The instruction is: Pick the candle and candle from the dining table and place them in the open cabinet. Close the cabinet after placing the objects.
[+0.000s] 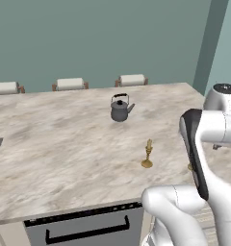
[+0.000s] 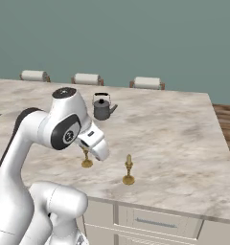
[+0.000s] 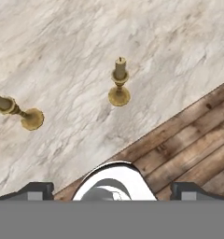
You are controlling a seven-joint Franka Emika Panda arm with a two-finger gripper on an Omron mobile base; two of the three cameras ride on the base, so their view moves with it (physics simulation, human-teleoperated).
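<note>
hand view | both candles (image 3: 119, 81) upright, ahead of open hand (image 3: 111, 189)

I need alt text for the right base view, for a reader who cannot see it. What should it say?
Two brass candlesticks with pale candles, one free and one partly behind the white arm, stand near the front edge of a wide marble dining table. A dark grey kettle stands farther back, with three stools at the far edge.
</note>
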